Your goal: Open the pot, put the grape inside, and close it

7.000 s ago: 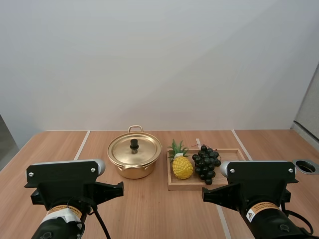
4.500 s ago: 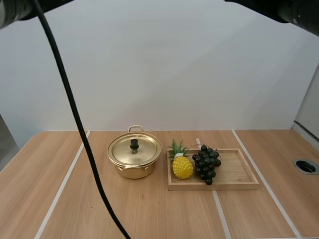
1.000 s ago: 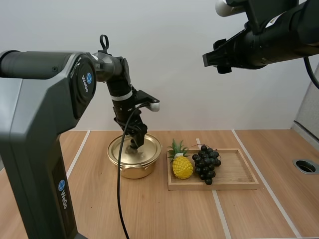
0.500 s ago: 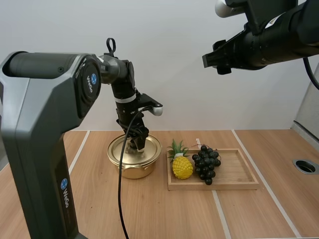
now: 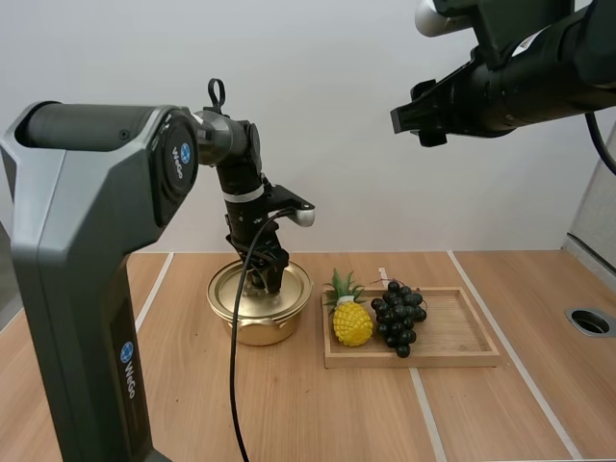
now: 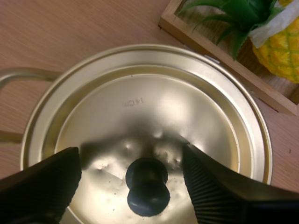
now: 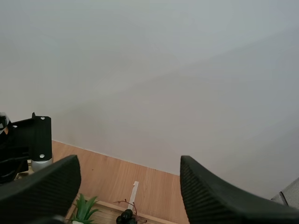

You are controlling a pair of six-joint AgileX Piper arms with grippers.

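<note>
On the tabletop [image 5: 289, 414], just beside the wooden tray [image 5: 462, 335], the gold pot [image 5: 252, 327] stands with its lid [image 6: 140, 112] on. The left gripper [image 6: 133, 185] sits low over the lid, its fingers [image 6: 42, 186] spread wide on either side of the black knob [image 6: 146, 186] without touching it. The bunch of grapes [image 5: 398, 316] lies in the tray next to a toy pineapple [image 5: 352, 322], and high above them the right gripper [image 7: 130, 186] hangs with its fingers wide apart, holding nothing.

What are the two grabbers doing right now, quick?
Left gripper: open, one finger on each side of the lid knob, not pinching it.
Right gripper: open, holding nothing.
</note>
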